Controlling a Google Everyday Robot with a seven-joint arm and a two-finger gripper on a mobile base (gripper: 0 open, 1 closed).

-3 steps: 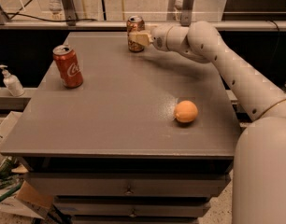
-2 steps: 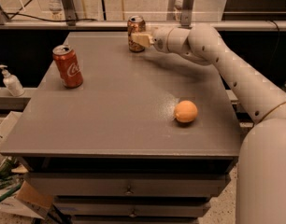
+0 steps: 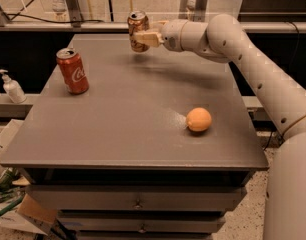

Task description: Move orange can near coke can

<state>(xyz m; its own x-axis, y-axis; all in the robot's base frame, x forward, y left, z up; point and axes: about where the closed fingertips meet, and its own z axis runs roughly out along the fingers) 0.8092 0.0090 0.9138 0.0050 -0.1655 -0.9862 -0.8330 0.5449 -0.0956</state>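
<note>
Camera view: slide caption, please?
Gripper grips the orange can at the table's far end; the coke can stands apart.

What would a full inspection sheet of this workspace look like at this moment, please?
Surface: flat grey tabletop.
Job's things: copper-orange patterned soda can upright at the far edge; red Coca-Cola can upright at the left, well apart from it.
Clutter: round orange fruit toward the right front.
Grippers: gripper at the far edge, shut on the copper-orange patterned soda can.
Cables: black cable behind the table, far left.
Surroundings: white pump bottle on a ledge to the left; cardboard on the floor below.
</note>
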